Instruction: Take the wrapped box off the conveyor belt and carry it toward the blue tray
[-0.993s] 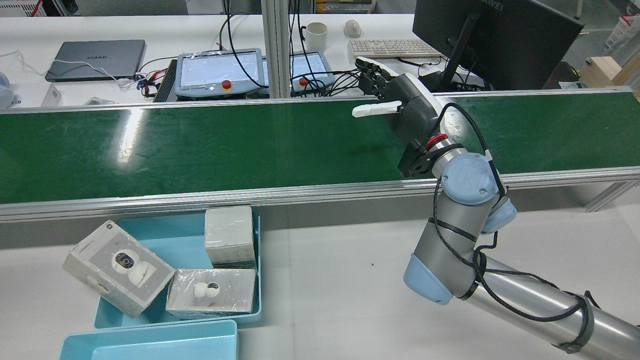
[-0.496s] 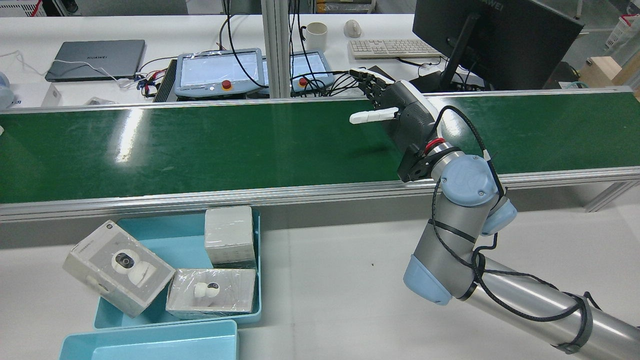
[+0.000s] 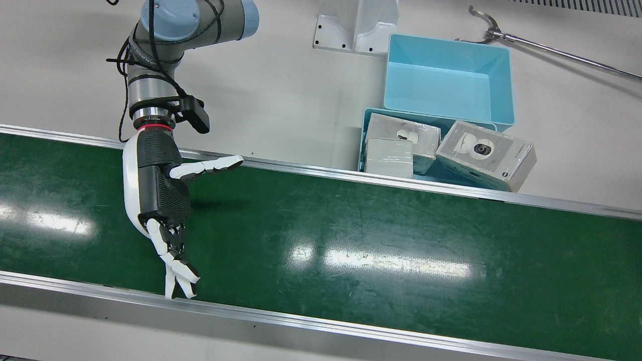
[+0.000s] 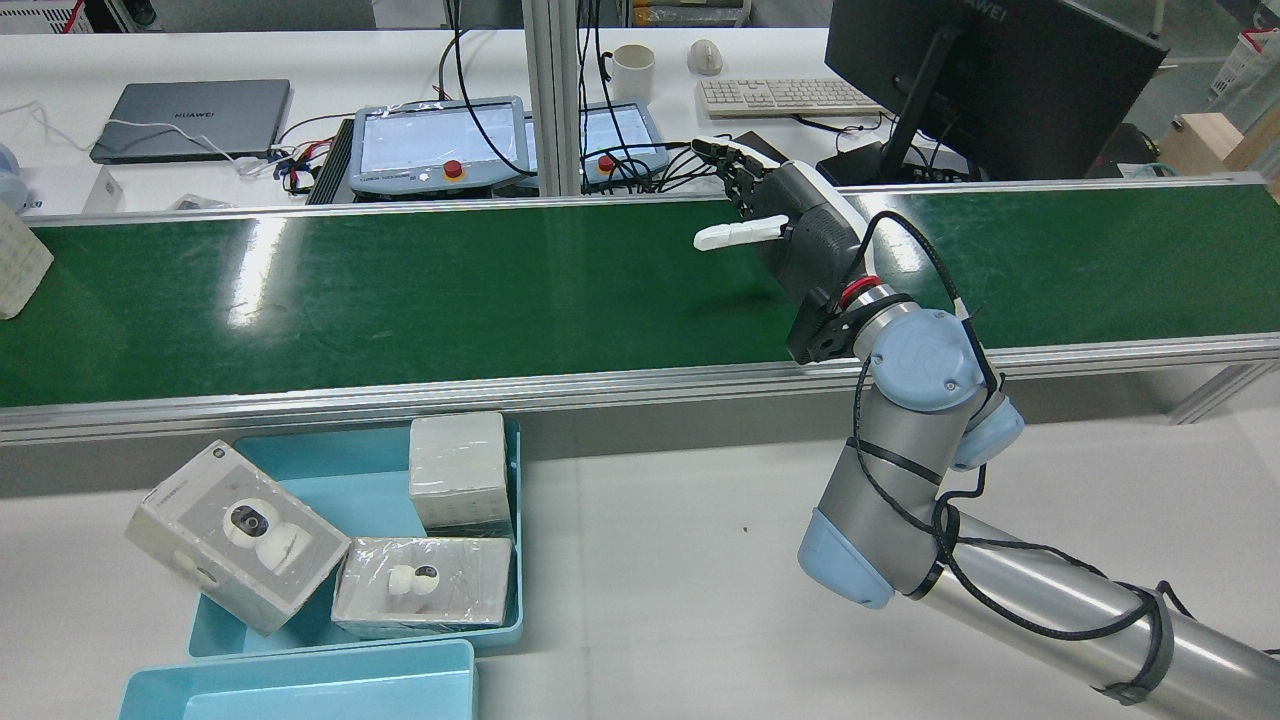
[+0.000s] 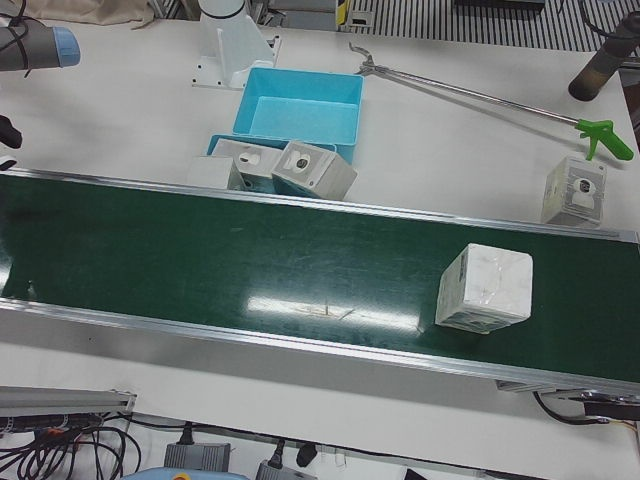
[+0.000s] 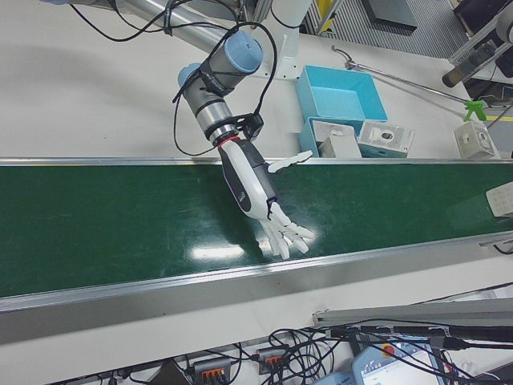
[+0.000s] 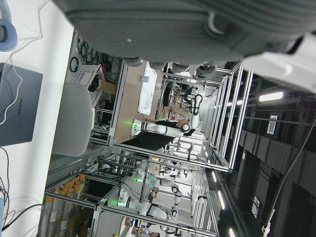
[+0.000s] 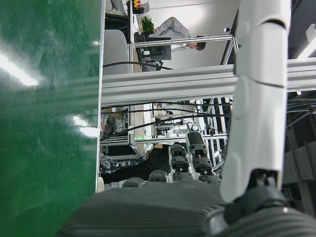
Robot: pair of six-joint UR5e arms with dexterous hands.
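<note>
In the front view one right hand (image 3: 159, 200) hangs over the green conveyor belt (image 3: 401, 240), fingers (image 3: 175, 260) spread toward the belt's near rail and the thumb stuck out sideways, holding nothing; two blue trays (image 3: 449, 80) sit beyond the belt, the nearer one carrying three wrapped camera boxes (image 3: 484, 153) (one tilted over its rim), and a long reach tool (image 3: 551, 50) lies on the white table. The rear view shows the same right hand (image 4: 790, 225) splayed wide above the belt (image 4: 400, 290), empty, with one wrapped box (image 4: 18, 275) just at the belt's left end, well apart from the hand; the blue tray (image 4: 270, 630) with its three boxes lies near the view's lower left. In the left-front view that single wrapped box (image 5: 485, 288) stands on the belt (image 5: 200, 260), nothing touching it, and one more small box (image 5: 575, 192) rests on the table by the reach tool (image 5: 480, 100). The right-front view gives one right hand (image 6: 260, 188), released and flat over the belt (image 6: 96, 224). The left hand view shows mostly the room, with just a blurred grey part of the left hand (image 7: 187, 29) across the top, so whether it is spread or closed I cannot tell. The right hand view shows a straight white finger (image 8: 259, 98) beside the belt (image 8: 44, 123), grasping nothing.
</note>
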